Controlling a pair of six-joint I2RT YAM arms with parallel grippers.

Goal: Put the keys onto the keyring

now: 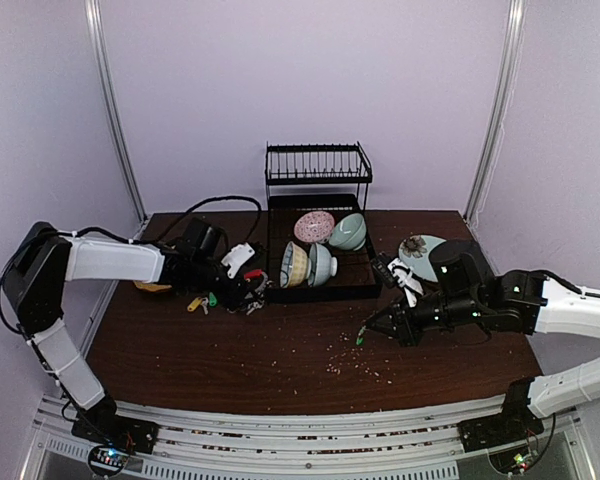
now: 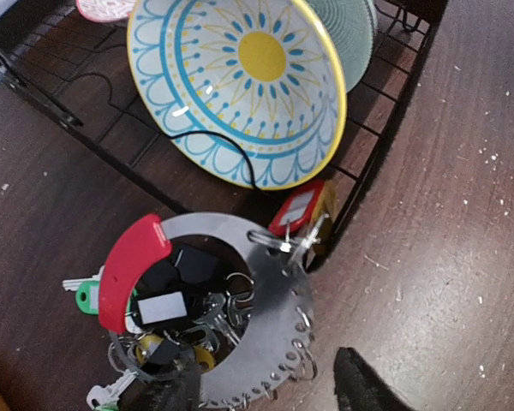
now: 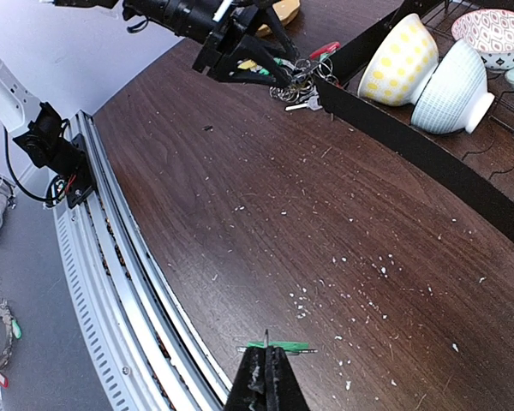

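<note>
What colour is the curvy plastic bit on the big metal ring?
Red. The sleeve on the keyring shows best in the left wrist view.

Fingertips [image 2: 360, 387] of the left hand [image 2: 261, 392] cut off by the lower edge; keys [image 2: 86, 295] half hidden under the keyring [image 2: 274, 300].

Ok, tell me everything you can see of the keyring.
The keyring is a wide, flat silver metal ring with a red sleeve on one arc and small split rings along its edge. It lies flat on the table beside the rack corner, tagged keys bunched on it, the open left end effector above.
</note>
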